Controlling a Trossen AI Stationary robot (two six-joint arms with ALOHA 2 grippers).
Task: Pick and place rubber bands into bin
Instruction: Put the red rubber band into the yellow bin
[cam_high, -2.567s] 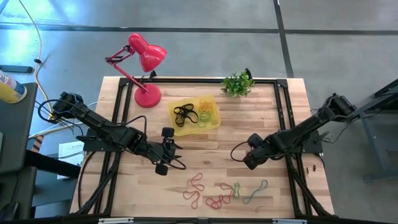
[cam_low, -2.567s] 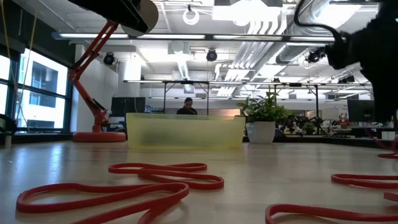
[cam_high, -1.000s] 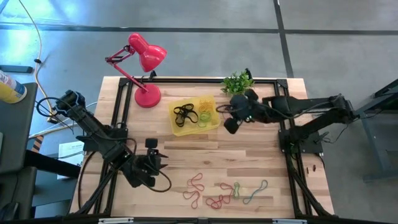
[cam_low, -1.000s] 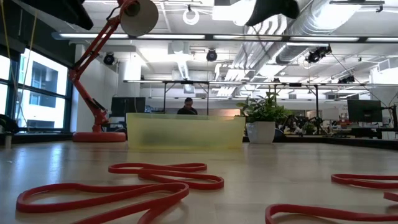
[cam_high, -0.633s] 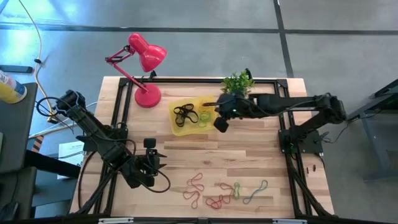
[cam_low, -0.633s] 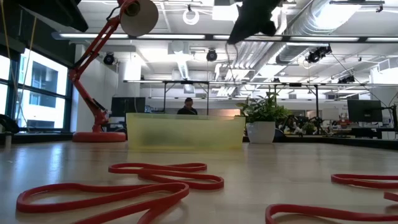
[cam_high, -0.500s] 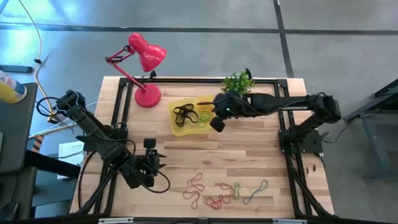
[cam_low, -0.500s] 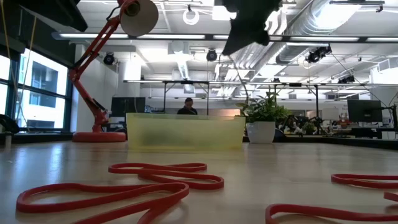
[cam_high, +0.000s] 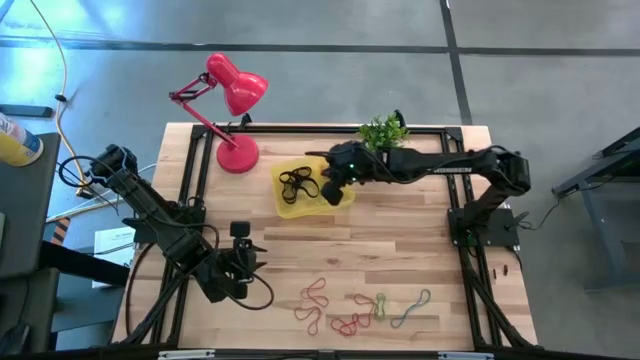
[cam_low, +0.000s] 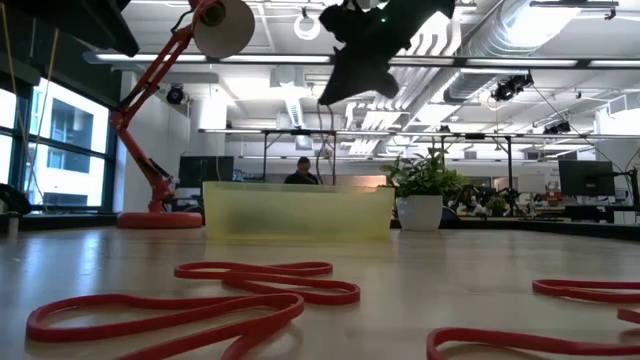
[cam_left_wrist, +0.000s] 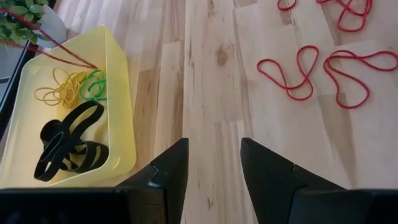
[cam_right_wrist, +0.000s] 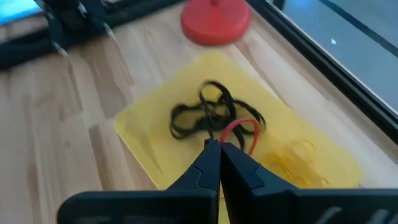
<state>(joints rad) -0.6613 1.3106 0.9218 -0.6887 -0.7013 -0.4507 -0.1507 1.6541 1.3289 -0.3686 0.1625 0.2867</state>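
Observation:
The yellow bin sits on the far middle of the table. It holds black bands, green bands and tan bands. My right gripper hovers over the bin, shut on a red rubber band. More red bands and a green band lie flat near the table's near edge. My left gripper is open over bare wood, to the left of these loose bands. My right gripper pinches a red rubber band at one end of its loop between its shut fingertips, coming from above and slanting toward the table's left. The band hangs below the fingers as a thin strand, its lower end reaching into the bin.
A red desk lamp stands left of the bin and a small potted plant to its right, at the far edge. Black frame rails run along the table's sides. A person sits far off in the room.
My right gripper has swung toward the table's left, from over bare wood to above the bin, staying shut on the red band. The band has travelled with it and now dangles into the bin.

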